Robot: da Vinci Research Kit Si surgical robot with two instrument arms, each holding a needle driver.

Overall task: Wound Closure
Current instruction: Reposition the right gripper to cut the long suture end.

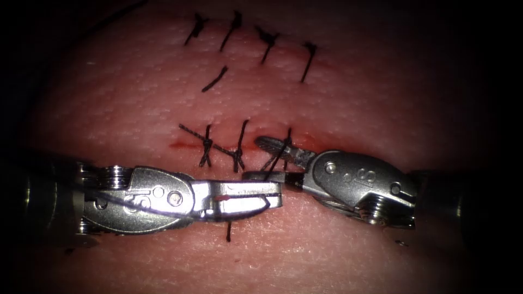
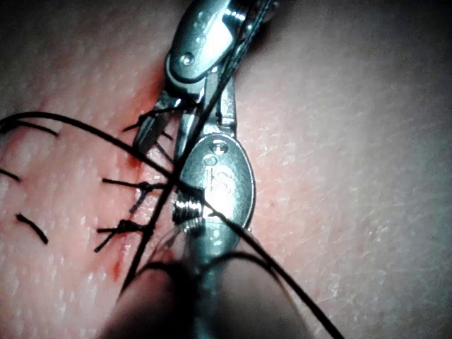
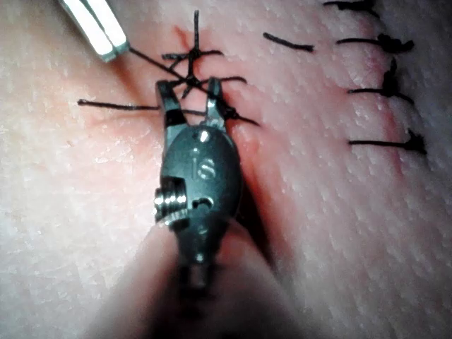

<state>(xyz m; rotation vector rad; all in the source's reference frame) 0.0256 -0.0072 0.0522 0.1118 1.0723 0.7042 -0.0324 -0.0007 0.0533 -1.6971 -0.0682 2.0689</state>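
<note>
The cut [image 1: 188, 145] runs across the tissue [image 1: 381, 98] with two knotted stitches [image 1: 207, 145] on it. A third strand of thread [image 1: 279, 158] comes off the cut's right end and slants down into my left tool [image 1: 279, 194]. That tool lies just below the cut, shut on the thread. My right tool [image 1: 250, 158] reaches in from the right, open, one jaw on each side of that strand. In the right wrist view the open right tool [image 3: 188, 86] straddles the thread by the knots, and the thread leads to the shut left tool [image 3: 113, 48].
An older row of several dark stitches [image 1: 267, 41] crosses the tissue farther back, with a loose cut end of thread [image 1: 215, 79] below it. A short thread tail [image 1: 228, 232] pokes out under the left tool. Red fluid marks the cut line. A slack thread [image 2: 70, 127] drapes across the left tool.
</note>
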